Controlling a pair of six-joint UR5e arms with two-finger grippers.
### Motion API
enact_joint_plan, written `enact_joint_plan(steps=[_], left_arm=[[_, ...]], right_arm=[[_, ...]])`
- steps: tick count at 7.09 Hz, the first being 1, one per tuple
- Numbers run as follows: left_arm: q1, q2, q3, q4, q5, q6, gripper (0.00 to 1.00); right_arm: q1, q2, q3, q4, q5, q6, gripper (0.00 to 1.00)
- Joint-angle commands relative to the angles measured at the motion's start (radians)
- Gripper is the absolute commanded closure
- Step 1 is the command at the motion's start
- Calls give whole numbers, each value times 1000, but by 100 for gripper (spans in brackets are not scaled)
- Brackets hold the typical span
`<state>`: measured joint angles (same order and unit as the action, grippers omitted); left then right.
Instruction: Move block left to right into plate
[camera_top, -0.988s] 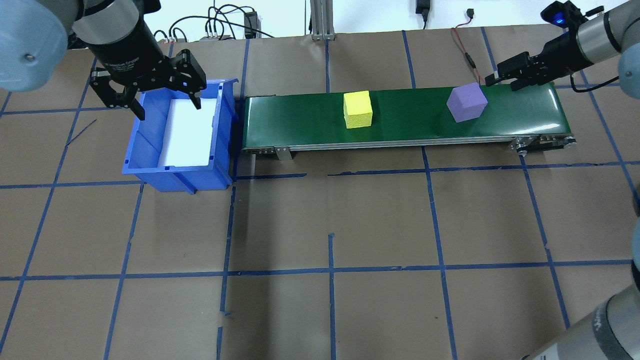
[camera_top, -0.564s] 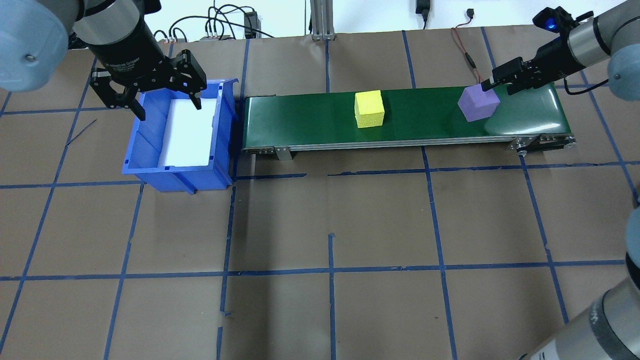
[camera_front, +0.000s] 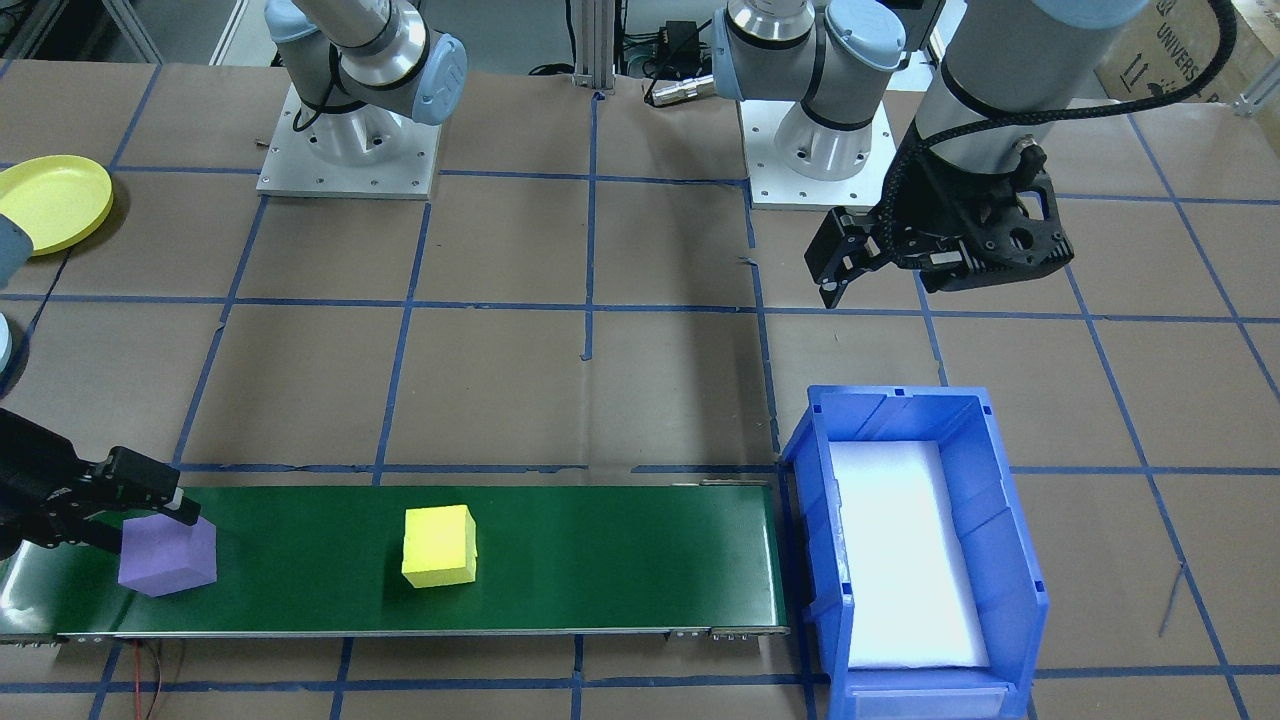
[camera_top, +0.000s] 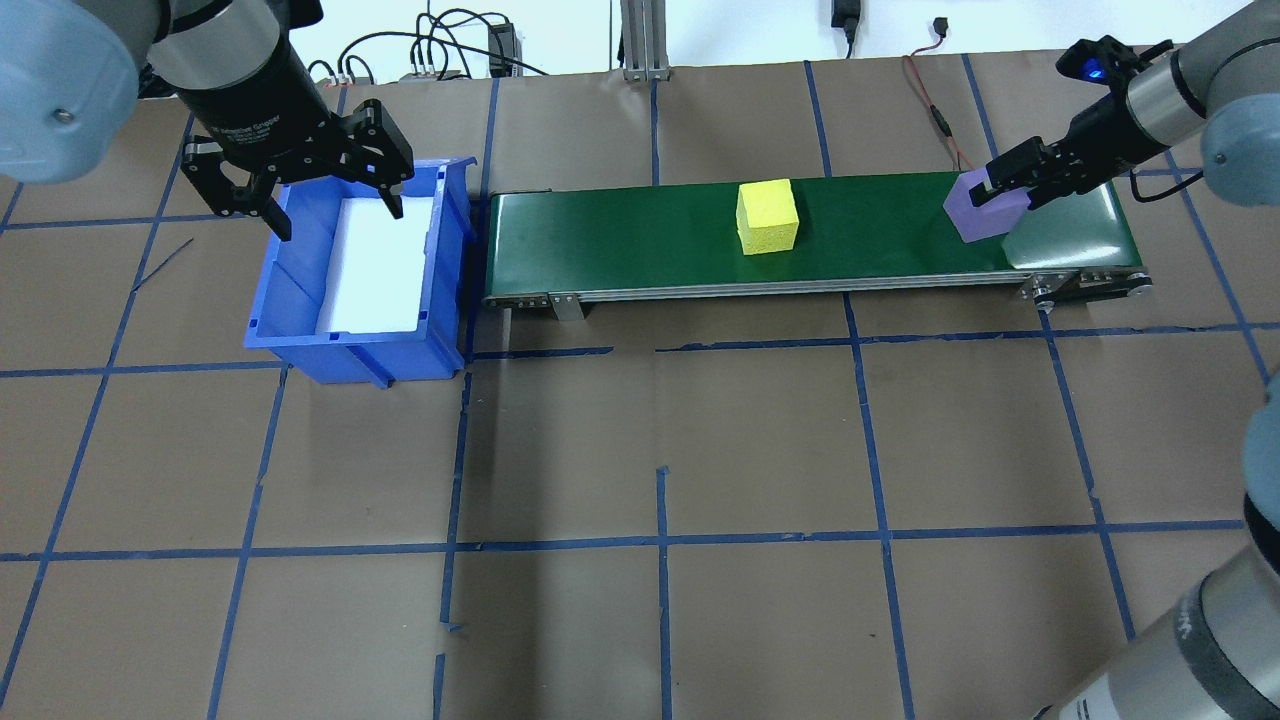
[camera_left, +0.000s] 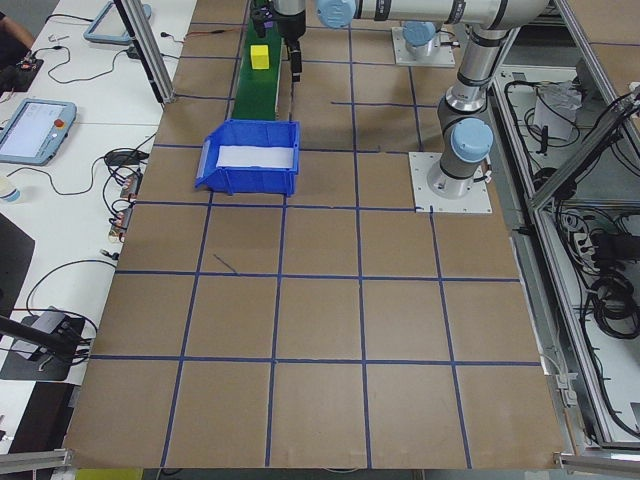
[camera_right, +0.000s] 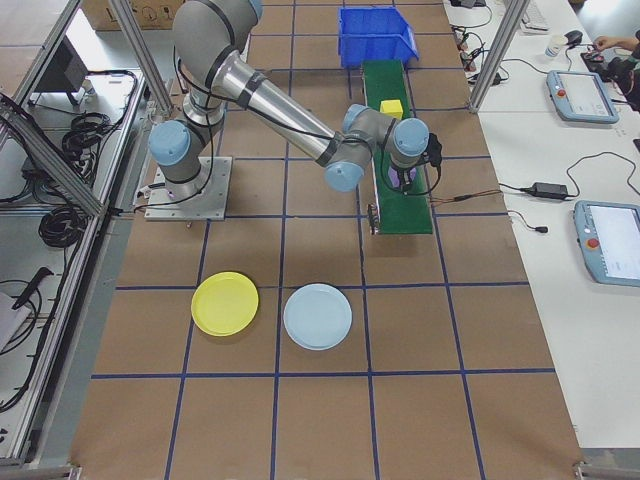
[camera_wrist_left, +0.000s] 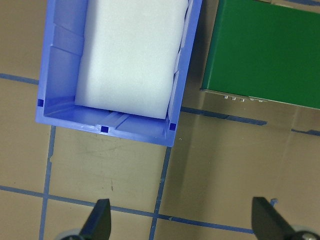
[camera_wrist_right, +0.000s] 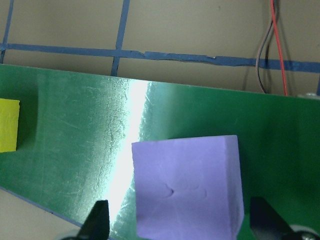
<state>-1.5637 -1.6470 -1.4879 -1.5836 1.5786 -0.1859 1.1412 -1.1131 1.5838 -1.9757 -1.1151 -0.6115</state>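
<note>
A purple block (camera_top: 978, 214) lies near the right end of the green belt (camera_top: 620, 235), and a yellow block (camera_top: 767, 217) sits mid-belt. My right gripper (camera_top: 1003, 186) is open and low over the purple block (camera_wrist_right: 187, 187), which lies between the fingertips (camera_wrist_right: 99, 220) with a small gap on each side. My left gripper (camera_top: 337, 212) hangs open above the blue bin (camera_top: 300, 325), holding nothing. The yellow plate (camera_right: 225, 303) rests on the table near the right arm's base, also in the front view as the plate (camera_front: 55, 200).
The blue bin (camera_front: 1000, 500) holds a white foam pad and stands at the belt's left end. A light-blue plate (camera_right: 317, 316) lies beside the yellow one. Red and black wires (camera_top: 935, 105) run behind the belt's right end.
Both blocks have travelled right along the belt. My right gripper has come down and forward and now straddles the purple block. The left gripper has not moved.
</note>
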Motion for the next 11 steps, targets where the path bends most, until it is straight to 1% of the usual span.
enact_joint_plan(steps=[1,2,3,4,5,6,7,8,9,10,11], left_arm=[[-1,-2,3,7,-3,0,0],[-1,-1,0,5,-5,0,0],[-1,-1,0,5,0,2,0],[-1,-1,0,5,1,5,0],[-1,-1,0,5,1,5,0],[1,-1,0,5,1,6,0],[1,-1,-2,5,3,6,0],[2,-1,0,5,3,6,0],[2,-1,-2,5,3,6,0],[2,-1,-2,5,3,8,0],[2,1,0,5,3,6,0]], right_arm=[[0,28,-4,-8,-5,2,0],[-1,42,-7,-38,-88,13,0],[-1,32,-10,-38,-150,82,34],[-3,30,-11,-41,-193,84,64],[-3,23,-46,-43,-250,84,74],[-4,0,-77,-45,-329,85,77],[-33,-23,-67,-70,-415,102,79],[-134,-61,-41,-57,-445,89,80],[-243,-103,14,-54,-442,56,79],[-332,-128,42,-52,-445,-12,79],[-445,-132,54,-51,-434,-175,78]])
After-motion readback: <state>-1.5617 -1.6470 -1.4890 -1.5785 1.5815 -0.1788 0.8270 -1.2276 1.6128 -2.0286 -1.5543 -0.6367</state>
